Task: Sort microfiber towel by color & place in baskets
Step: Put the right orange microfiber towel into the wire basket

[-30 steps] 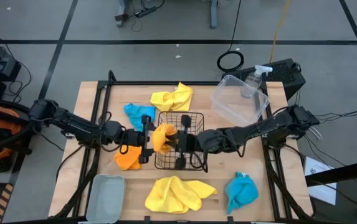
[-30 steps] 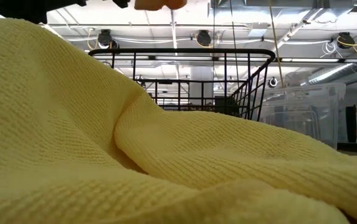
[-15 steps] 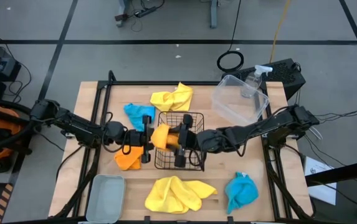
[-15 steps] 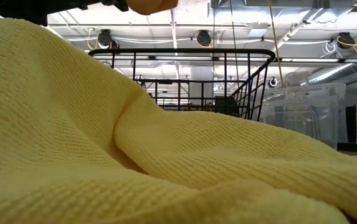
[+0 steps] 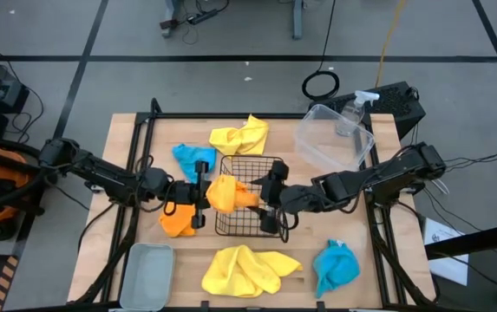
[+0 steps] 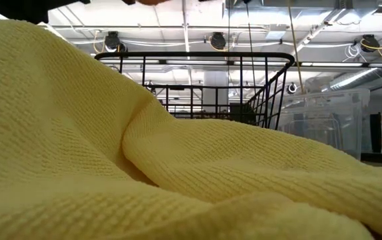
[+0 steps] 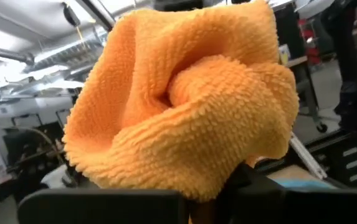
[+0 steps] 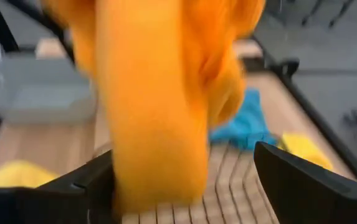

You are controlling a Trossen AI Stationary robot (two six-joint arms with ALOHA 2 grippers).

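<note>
An orange microfiber towel point(image 5: 229, 192) hangs bunched over the black wire basket point(image 5: 250, 217) at mid-table. My left gripper point(image 5: 205, 192) comes from the left and is shut on it. My right gripper point(image 5: 268, 198) faces it from the right, open, its fingers point(image 8: 306, 183) wide apart on either side of the towel point(image 8: 159, 112). A second orange towel point(image 5: 177, 223) lies on the table under my left arm. Teal towels point(image 5: 192, 156) point(image 5: 335, 267) and yellow towels point(image 5: 241, 134) point(image 5: 248, 269) lie around the basket. My left gripper pinches the orange towel's bunched left end point(image 7: 197, 177) between its two fingers, coming level from the table's left. Several folds are gathered there. The towel swells out beyond the fingertips and is lifted clear above the basket's left part.
A clear plastic tub point(image 5: 335, 139) stands tilted at the far right, with a spray bottle point(image 5: 361, 104) behind it. A pale grey tray point(image 5: 147, 276) sits at the near left corner. In the low view the near yellow towel point(image 6: 144, 167) hides most of the table.
My left gripper has shut on the orange towel over the basket. My right gripper, which was shut on it, has opened, let go and drawn back a little toward the table's right edge. The towel stays lifted above the basket.
</note>
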